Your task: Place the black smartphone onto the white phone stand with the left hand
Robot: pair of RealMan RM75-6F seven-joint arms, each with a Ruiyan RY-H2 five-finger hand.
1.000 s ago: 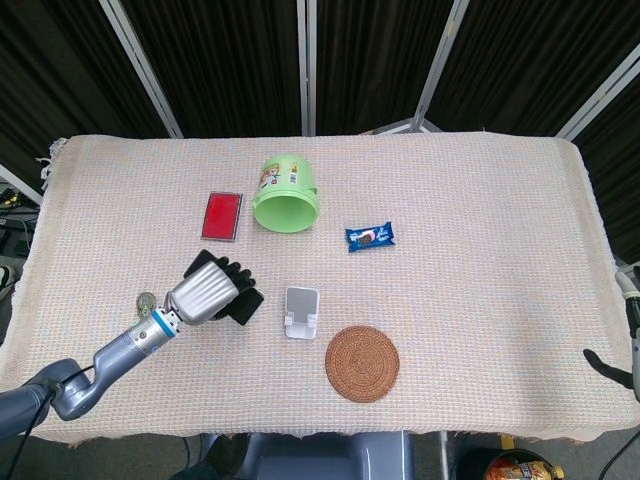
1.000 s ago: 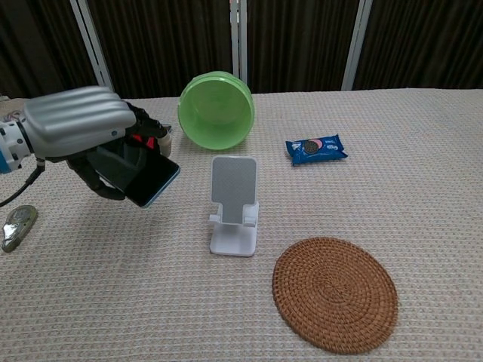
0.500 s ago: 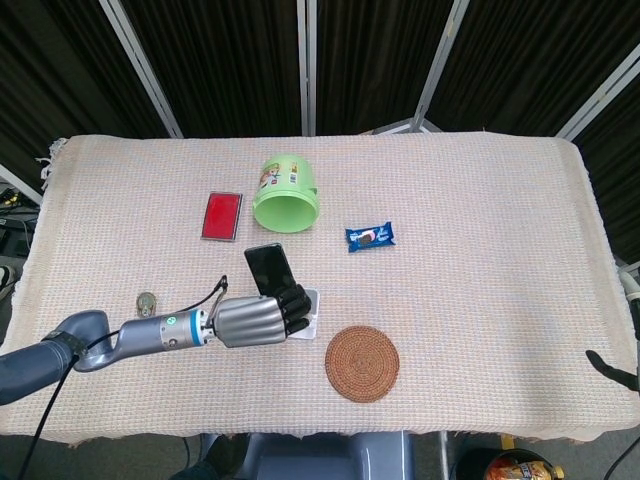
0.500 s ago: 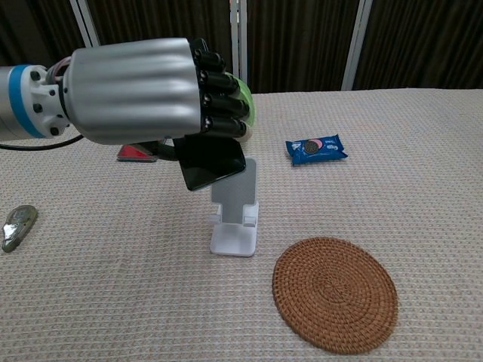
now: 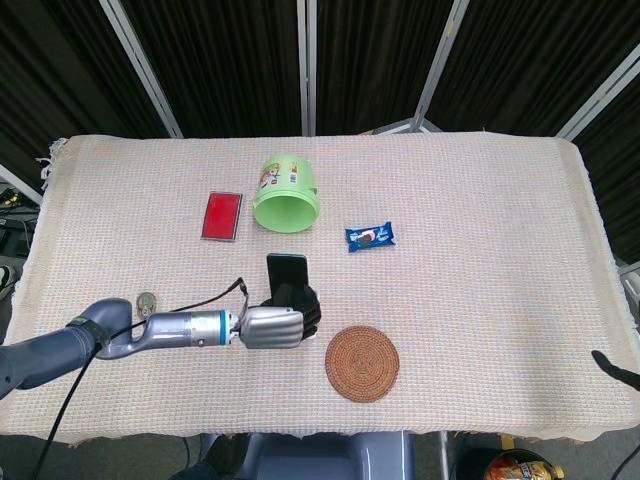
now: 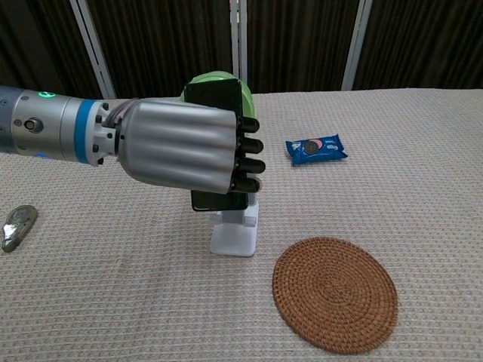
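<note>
My left hand (image 6: pixel 185 147) grips the black smartphone (image 6: pixel 215 96) upright, fingers wrapped across its lower half. The phone's lower edge (image 6: pixel 219 202) sits right at the white phone stand (image 6: pixel 235 235), whose base alone shows under the hand; whether the phone rests on the ledge I cannot tell. From the head view the smartphone (image 5: pixel 287 279) rises above my left hand (image 5: pixel 275 325), and the stand is hidden beneath them. Only a dark tip of the right hand (image 5: pixel 618 366) peeks in at the lower right edge.
A green bucket (image 5: pixel 286 194) lies on its side behind the stand. A red card (image 5: pixel 221 216) is left of it, a blue snack packet (image 5: pixel 370 236) to the right. A round woven coaster (image 5: pixel 362 363) lies beside the stand; a small metal object (image 5: pixel 147 300) sits far left.
My left hand has carried the smartphone rightward from the left side of the table, turned it upright, and brought it down over the stand, which it now hides.
</note>
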